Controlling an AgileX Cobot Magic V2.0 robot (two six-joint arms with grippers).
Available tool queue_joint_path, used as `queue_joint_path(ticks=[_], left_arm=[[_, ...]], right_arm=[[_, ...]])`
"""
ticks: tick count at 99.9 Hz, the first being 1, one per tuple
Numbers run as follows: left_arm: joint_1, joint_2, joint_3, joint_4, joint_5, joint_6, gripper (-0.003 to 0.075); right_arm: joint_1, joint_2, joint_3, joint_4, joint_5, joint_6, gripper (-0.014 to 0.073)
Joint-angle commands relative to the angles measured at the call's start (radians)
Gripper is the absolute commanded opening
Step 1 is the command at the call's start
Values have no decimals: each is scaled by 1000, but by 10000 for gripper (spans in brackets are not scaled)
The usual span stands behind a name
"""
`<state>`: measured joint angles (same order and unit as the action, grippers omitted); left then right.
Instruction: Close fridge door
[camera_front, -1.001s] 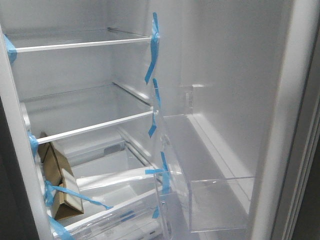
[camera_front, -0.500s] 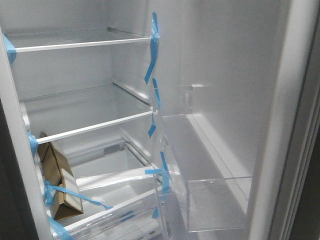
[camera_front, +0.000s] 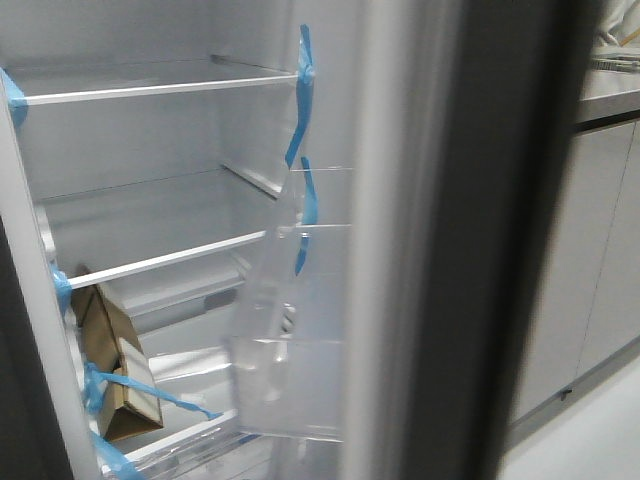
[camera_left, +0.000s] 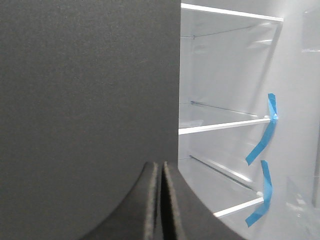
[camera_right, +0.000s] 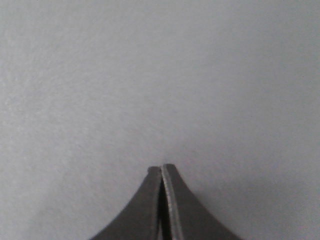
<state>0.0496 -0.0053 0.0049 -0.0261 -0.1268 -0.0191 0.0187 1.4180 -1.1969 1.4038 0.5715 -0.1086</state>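
Note:
The fridge door (camera_front: 500, 250) stands nearly edge-on in the front view, blurred. Its pale grey edge (camera_front: 395, 250) and dark outer face both show. Its clear bins (camera_front: 290, 385) overlap the open fridge interior (camera_front: 150, 140). My right gripper (camera_right: 162, 169) is shut, its tips at or very near a matte grey surface (camera_right: 160, 75) that fills the right wrist view. My left gripper (camera_left: 161, 166) is shut and empty in front of a dark grey panel (camera_left: 85, 100) beside the fridge opening. Neither gripper shows in the front view.
White shelves with blue tape strips (camera_front: 303, 80) run across the fridge. A brown carton (camera_front: 115, 365) is taped on a lower shelf. Light grey cabinet doors (camera_front: 590, 260) under a stone countertop (camera_front: 610, 95) stand to the right.
The door has swung from open, with its white inner lining facing me, to nearly edge-on. Its bins have moved left, and the cabinets behind it have come into view.

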Motion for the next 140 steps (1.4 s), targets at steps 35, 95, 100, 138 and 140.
queue_joint_path(ticks=[35, 95, 100, 138, 140], left_arm=[[-6, -20, 35, -4, -73, -4, -20], [-3, -20, 35, -4, -73, -4, -20], [-3, -20, 35, -4, -73, -4, -20], [-1, -20, 35, -4, -73, -4, -20], [-1, -20, 35, -4, -73, -4, -20]], right_arm=[[322, 139, -266, -194, -239, -66, -46], [525, 620, -814, -532, -464, -66, -46], [527, 660, -865, -535, -463, -66, -46], [546, 833, -1124, -582, -368, -66, -46], [546, 833, -1124, -582, -364, -66, -46]])
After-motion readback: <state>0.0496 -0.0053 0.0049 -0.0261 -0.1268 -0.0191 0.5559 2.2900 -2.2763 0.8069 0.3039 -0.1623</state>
